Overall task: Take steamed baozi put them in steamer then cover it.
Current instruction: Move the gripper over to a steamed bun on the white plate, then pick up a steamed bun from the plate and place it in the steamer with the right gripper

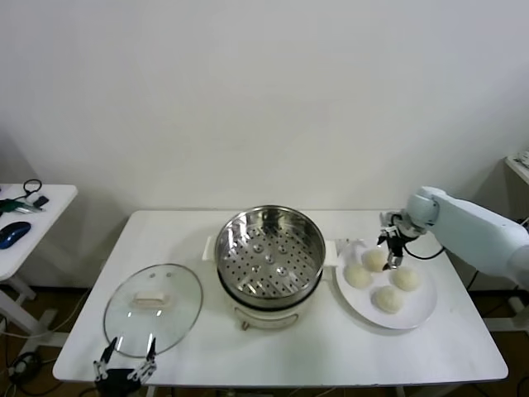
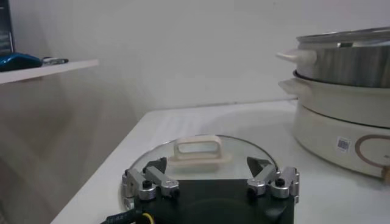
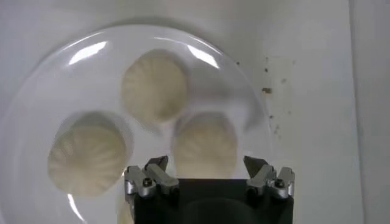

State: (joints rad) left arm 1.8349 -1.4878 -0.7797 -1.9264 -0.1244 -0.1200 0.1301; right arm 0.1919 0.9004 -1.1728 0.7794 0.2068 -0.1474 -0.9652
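The right gripper point(image 1: 392, 248) hung spread wide over the far baozi point(image 3: 205, 145) on the white plate point(image 1: 426, 310), right of the steamer point(image 1: 269, 256), jaws straddling it for a grasp. All four buns lay plated; the basket stood empty. The left gripper point(image 1: 126, 369) waited open at the near-left, beside the cover point(image 1: 153, 308).

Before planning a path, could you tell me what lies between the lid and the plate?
The steamer stands between the lid and the plate, seen in the head view.
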